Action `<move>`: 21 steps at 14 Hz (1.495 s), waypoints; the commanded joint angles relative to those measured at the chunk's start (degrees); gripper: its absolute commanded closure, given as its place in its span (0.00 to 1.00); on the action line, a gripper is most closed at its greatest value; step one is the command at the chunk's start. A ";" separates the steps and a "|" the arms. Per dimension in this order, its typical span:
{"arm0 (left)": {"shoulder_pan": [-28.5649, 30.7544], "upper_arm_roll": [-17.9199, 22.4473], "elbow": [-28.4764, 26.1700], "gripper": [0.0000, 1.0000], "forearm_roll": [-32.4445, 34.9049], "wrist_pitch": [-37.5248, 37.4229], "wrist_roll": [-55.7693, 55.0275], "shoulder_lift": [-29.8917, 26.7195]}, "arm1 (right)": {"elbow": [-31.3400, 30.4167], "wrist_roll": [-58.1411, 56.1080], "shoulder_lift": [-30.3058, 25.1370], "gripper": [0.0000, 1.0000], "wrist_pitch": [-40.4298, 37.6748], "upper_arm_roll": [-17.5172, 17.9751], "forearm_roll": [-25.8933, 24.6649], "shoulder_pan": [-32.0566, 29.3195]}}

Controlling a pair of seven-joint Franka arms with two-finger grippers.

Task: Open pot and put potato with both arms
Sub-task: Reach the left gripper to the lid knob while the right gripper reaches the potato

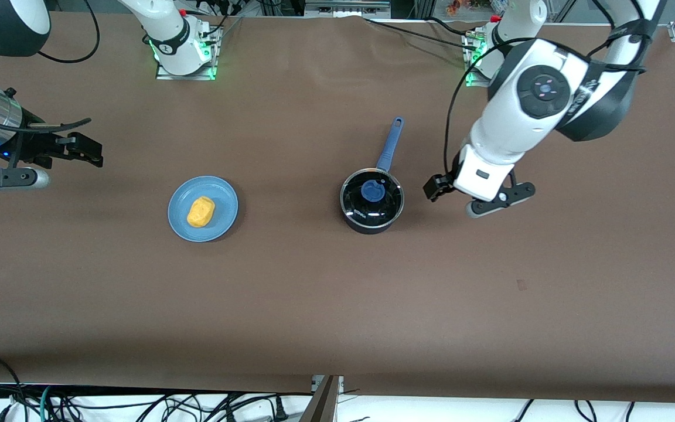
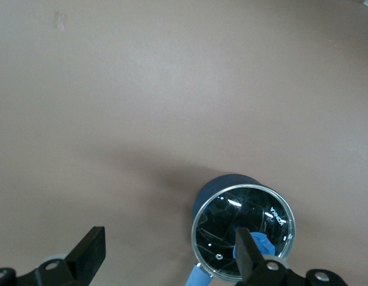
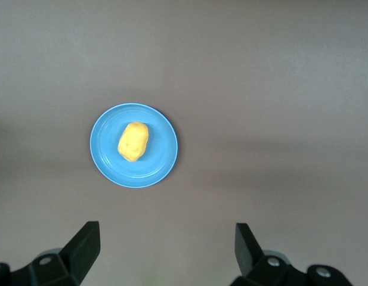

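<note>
The black pot stands mid-table with its glass lid on and the blue knob on top. Its blue handle points toward the robots' bases. The yellow-orange potato lies on a light-blue plate, toward the right arm's end. My left gripper hangs open over bare table beside the pot. In the left wrist view one fingertip overlaps the lid. My right gripper is open over the table's right-arm end, apart from the plate. Its wrist view shows the potato and plate ahead of the gripper.
Brown cloth covers the table. Both arm bases stand along the edge farthest from the front camera. Cables lie past the edge nearest to it.
</note>
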 commanded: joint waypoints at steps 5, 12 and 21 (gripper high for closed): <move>-6.96 0.10 0.69 0.02 8.69 7.35 -19.84 6.57 | 0.09 0.00 5.35 0.00 2.47 0.17 0.89 0.46; -11.36 0.37 0.69 0.05 17.40 14.03 -33.74 14.83 | -0.44 1.05 14.74 0.00 10.72 0.09 0.97 3.00; -14.26 0.28 0.16 0.05 21.10 16.67 -41.50 17.48 | -1.14 16.59 28.90 0.00 22.87 0.09 0.97 8.80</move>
